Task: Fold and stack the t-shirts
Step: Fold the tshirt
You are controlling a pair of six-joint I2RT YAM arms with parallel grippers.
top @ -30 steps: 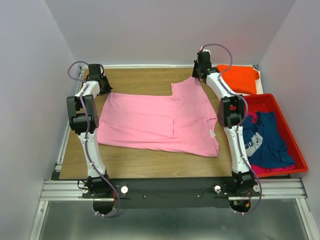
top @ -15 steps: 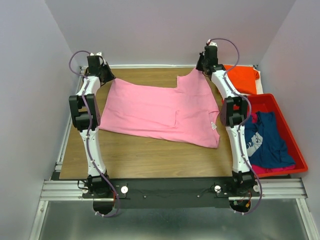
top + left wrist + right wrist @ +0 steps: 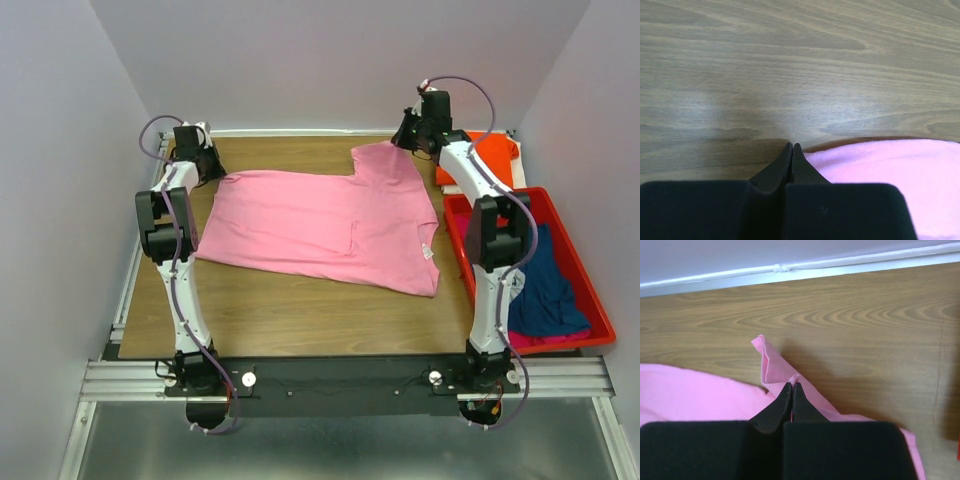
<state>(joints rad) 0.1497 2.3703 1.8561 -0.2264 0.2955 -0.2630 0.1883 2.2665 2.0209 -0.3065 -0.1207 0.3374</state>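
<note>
Pinched far corners of pink t-shirt (image 3: 320,225) with left fingers (image 3: 777,167) and right fingers (image 3: 777,405) — clamped tight — likely to pull it flat toward far edge of tabletop (image 3: 300,320).

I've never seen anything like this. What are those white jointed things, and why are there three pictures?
The white jointed things are two robot arms bolted to the near edge of a wooden table. One picture looks down from above. The other two come from cameras on each wrist, so the black shapes there are that arm's own fingers. A pink t-shirt lies spread on the table. The left gripper and right gripper are each pinched shut on its far edge, one at each end. An orange t-shirt lies at the far right, and a red bin holds a navy t-shirt.
</note>
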